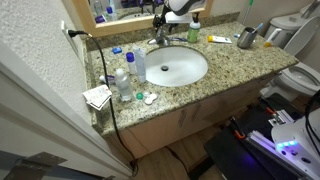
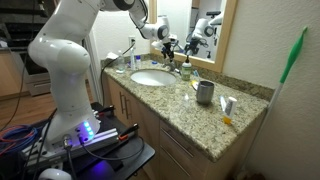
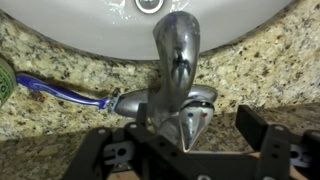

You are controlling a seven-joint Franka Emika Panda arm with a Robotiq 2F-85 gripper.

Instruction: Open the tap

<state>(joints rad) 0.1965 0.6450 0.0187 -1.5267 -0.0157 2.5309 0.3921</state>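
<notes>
The tap [image 3: 176, 55] is a small chrome faucet with a curved spout over the white oval basin [image 3: 90, 20]. Its teardrop lever handle [image 3: 188, 118] carries a blue and a red dot. In the wrist view my gripper [image 3: 192, 126] is open, with one dark finger on each side of the handle; I cannot tell if they touch it. In both exterior views the gripper [image 1: 166, 24] [image 2: 170, 46] hangs just above the tap [image 1: 160, 39] [image 2: 179, 68] at the back of the basin [image 1: 176, 68] [image 2: 150, 78].
A blue toothbrush [image 3: 60, 92] lies on the granite counter beside the tap. Clear plastic bottles [image 1: 123, 80] stand next to the basin. A grey cup [image 2: 205, 93] stands further along the counter. A mirror [image 2: 205, 25] is behind the tap. A toilet [image 1: 300, 76] stands beside the counter.
</notes>
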